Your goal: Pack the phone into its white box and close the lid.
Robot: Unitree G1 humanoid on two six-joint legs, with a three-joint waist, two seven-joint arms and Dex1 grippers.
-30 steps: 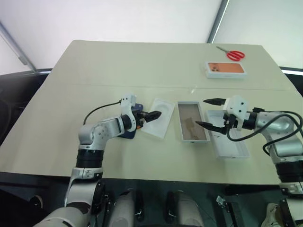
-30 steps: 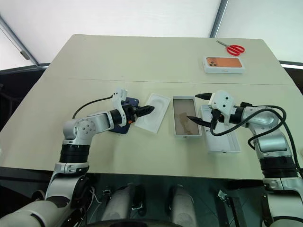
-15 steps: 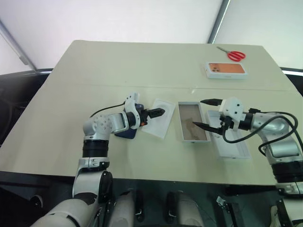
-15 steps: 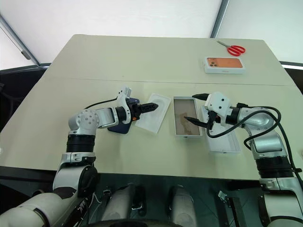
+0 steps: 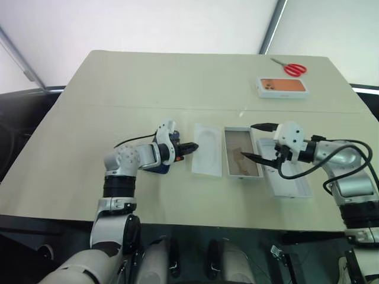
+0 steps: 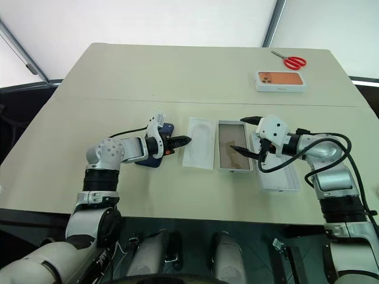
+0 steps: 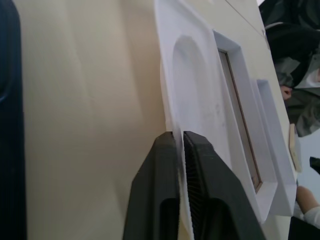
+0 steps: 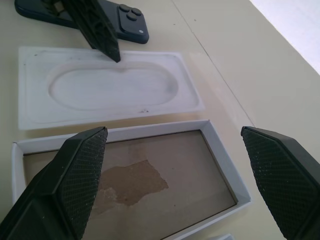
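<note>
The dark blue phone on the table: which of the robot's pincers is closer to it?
The left pincer: its arm reaches over the phone, its tips pinching the thin white insert tray beside it. The right pincer hovers open over the white box, farther off.

Insert tray (image 6: 199,150) lies between phone (image 6: 156,155) and white box (image 6: 233,153).

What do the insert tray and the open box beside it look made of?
Insert tray: thin moulded pulp or plastic, matte white, with a pressed oval hollow and soft edges. White box: rigid cardboard, going by its straight folded walls and tan fibrous floor with a torn-looking patch.
</note>
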